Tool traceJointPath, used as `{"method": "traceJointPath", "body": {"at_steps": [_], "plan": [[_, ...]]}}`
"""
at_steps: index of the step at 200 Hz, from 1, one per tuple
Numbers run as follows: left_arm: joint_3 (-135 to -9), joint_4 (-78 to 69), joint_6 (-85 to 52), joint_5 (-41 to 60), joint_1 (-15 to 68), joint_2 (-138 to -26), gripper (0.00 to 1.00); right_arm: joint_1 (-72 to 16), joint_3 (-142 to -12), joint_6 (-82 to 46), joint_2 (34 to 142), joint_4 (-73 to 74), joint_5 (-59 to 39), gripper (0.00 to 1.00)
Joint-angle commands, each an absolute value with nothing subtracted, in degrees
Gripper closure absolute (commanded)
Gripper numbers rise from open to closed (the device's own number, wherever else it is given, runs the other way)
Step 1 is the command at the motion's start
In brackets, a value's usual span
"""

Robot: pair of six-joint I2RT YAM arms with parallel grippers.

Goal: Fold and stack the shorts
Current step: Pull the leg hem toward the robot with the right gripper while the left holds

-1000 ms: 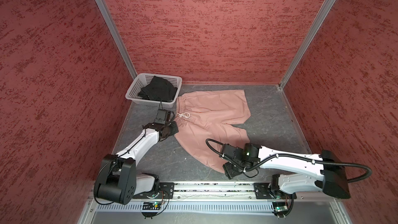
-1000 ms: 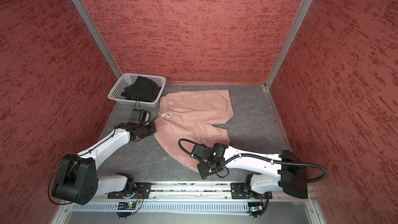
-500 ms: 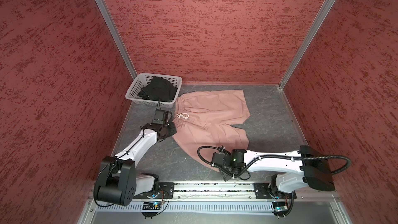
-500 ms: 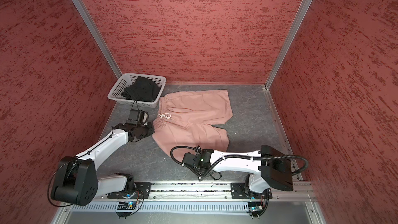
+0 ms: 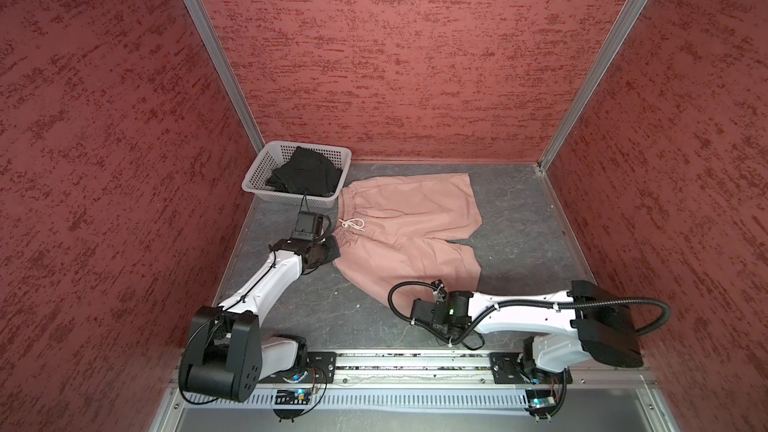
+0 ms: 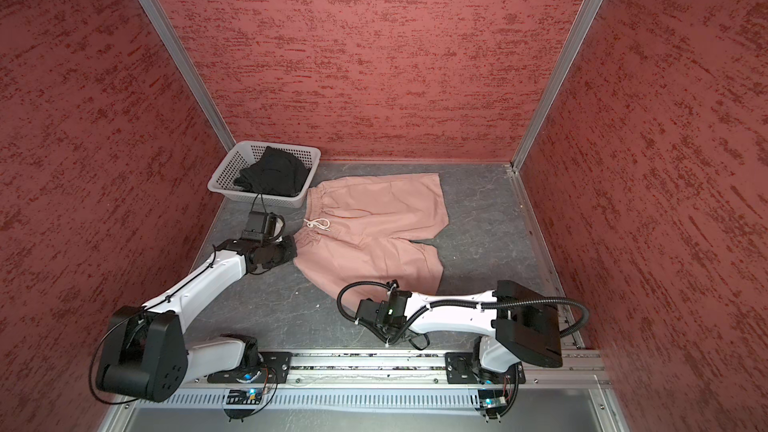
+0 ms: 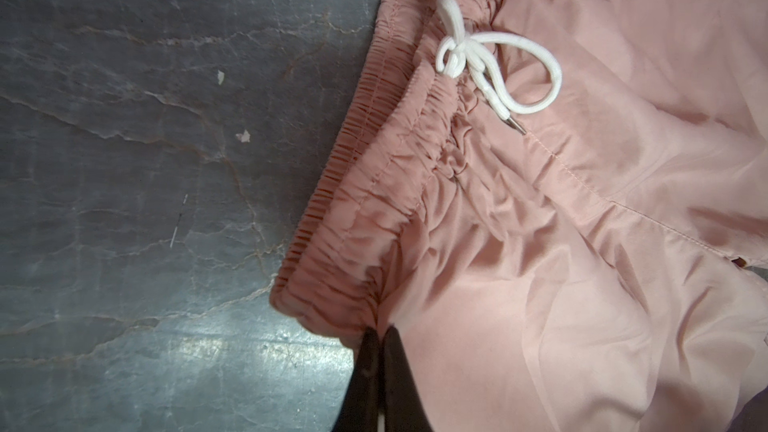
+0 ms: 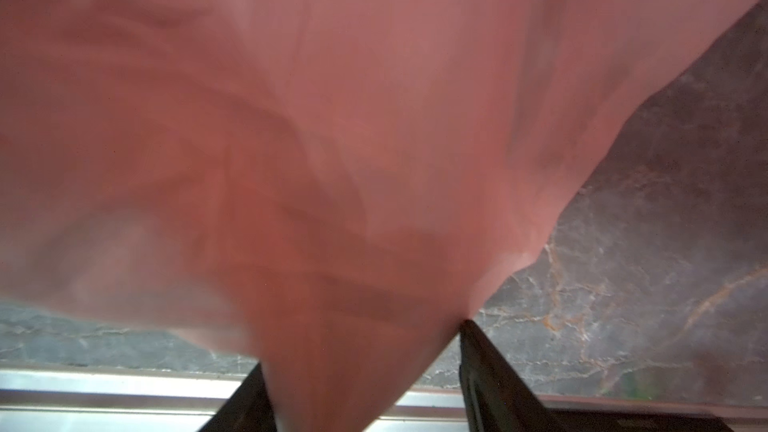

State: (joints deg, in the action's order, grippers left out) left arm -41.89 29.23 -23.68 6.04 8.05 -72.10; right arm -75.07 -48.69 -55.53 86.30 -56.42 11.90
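Observation:
The pink shorts lie spread flat on the grey table, with the waistband and white drawstring at the left. My left gripper is shut on the near end of the gathered waistband. My right gripper is at the hem of the near leg. Its fingers stand apart, with a raised fold of pink fabric running between them. The black shorts sit bunched in the basket.
A white perforated basket stands in the back left corner, touching the pink waistband's far end. Red walls close in three sides. A metal rail runs along the front edge, close to my right gripper.
My right arm shifted a little left and came down lower. The near leg's front corner, flat on the table before, is now raised between its fingers. The left gripper barely moved.

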Motion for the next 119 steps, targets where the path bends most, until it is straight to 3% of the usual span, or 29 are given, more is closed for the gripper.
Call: {"method": "traceJointPath", "body": {"at_steps": [1,34,55,88,119], "plan": [[-41.66,29.38,-22.42,6.05,7.25,-71.54,0.94,-76.63,-50.14,-53.42,87.03,-57.38,12.92,0.35],[-41.79,29.62,-22.06,6.20,7.13,-71.67,0.94,-77.43,-49.81,-47.22,80.04,-50.37,8.80,0.28],[-41.82,29.77,-21.98,6.33,7.06,-71.97,0.94,-77.48,-48.78,-45.65,81.04,-51.74,9.74,0.21],[-41.88,30.56,-22.06,6.29,6.78,-71.06,0.94,-77.52,-49.69,-44.82,87.82,-51.03,11.51,0.23],[-43.05,31.67,-21.65,6.29,6.61,-70.49,0.94,-77.56,-48.97,-47.83,89.79,-55.22,14.51,0.31]]}}
